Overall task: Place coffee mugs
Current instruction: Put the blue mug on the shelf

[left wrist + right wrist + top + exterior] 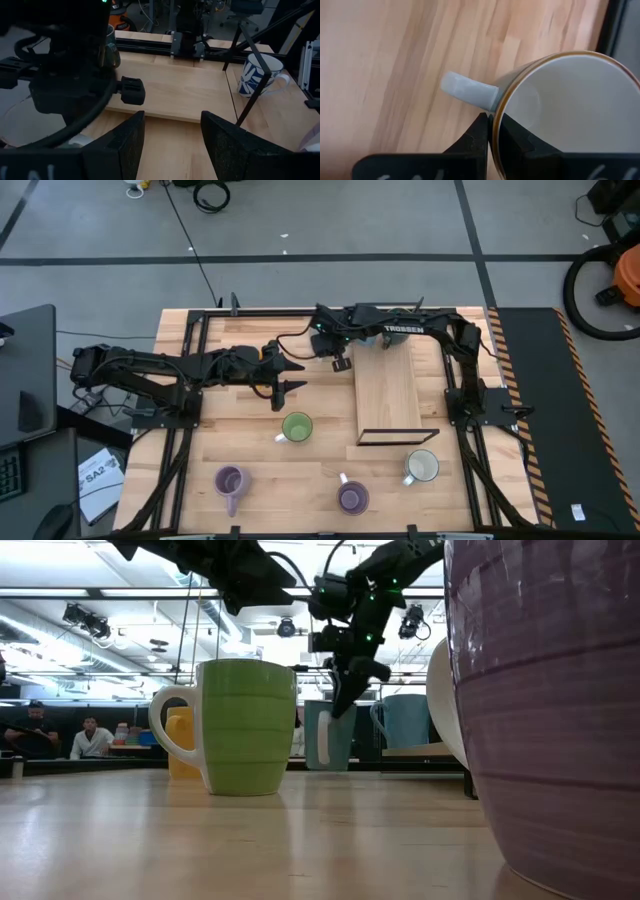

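My right gripper (491,120) is shut on a light blue mug (570,100) with a white inside. It is at the table's far middle, just left of the wooden board (390,395); in the low view the gripper (340,690) stands above the mug (330,735). My left gripper (172,130) is open and empty, a little left of it (290,376). A green mug (297,427), two purple mugs (230,480) (352,498) and a white mug (422,467) stand upright on the table nearer the front. An orange-yellow mug (180,745) shows behind the green one. My right gripper pinches the blue mug's rim (496,107) right beside the handle (467,92), one finger inside the mug and one outside. The fingers come from above, pointing down. The mug is upright; whether its base is on the table, I cannot tell.
The raised wooden board has a black wire frame (400,437) at its near end, and another blue mug (405,720) stands on the board. Black rails (180,430) run along the table's sides. People sit in the room behind (60,735).
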Controlling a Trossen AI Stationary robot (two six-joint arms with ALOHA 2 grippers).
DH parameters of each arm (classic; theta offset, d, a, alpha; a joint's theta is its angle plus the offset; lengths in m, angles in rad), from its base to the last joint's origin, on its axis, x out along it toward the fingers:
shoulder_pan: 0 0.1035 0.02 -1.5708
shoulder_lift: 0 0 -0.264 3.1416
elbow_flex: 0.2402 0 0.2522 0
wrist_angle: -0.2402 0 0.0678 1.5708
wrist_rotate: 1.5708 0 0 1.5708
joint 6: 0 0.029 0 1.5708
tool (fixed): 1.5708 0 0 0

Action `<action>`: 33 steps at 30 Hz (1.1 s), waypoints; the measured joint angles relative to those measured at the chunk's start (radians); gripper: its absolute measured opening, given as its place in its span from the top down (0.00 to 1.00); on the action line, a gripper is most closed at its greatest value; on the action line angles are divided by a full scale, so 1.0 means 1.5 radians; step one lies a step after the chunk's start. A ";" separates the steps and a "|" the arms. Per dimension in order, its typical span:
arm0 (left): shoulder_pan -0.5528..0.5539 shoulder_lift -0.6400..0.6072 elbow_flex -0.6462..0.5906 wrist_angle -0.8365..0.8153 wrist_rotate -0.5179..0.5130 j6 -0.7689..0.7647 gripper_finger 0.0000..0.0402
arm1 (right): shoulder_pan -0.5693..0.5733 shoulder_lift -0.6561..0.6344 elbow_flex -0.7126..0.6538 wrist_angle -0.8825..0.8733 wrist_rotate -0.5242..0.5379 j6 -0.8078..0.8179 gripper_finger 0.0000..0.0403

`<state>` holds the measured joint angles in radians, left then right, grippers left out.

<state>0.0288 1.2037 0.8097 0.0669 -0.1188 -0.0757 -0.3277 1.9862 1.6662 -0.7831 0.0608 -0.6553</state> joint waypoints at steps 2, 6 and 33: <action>0.000 0.000 0.000 0.000 0.000 0.000 0.50 | 0.004 0.000 0.017 -0.009 0.000 -0.001 0.92; 0.000 0.000 0.000 0.000 0.000 -0.001 0.50 | 0.010 -0.001 0.056 -0.043 0.000 0.003 0.92; 0.000 0.000 0.000 0.000 0.003 0.000 0.50 | 0.091 -0.002 0.374 -0.461 0.027 0.228 0.92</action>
<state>0.0284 1.2040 0.8101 0.0672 -0.1143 -0.0753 -0.1917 1.9837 2.2274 -1.4746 0.1013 -0.3139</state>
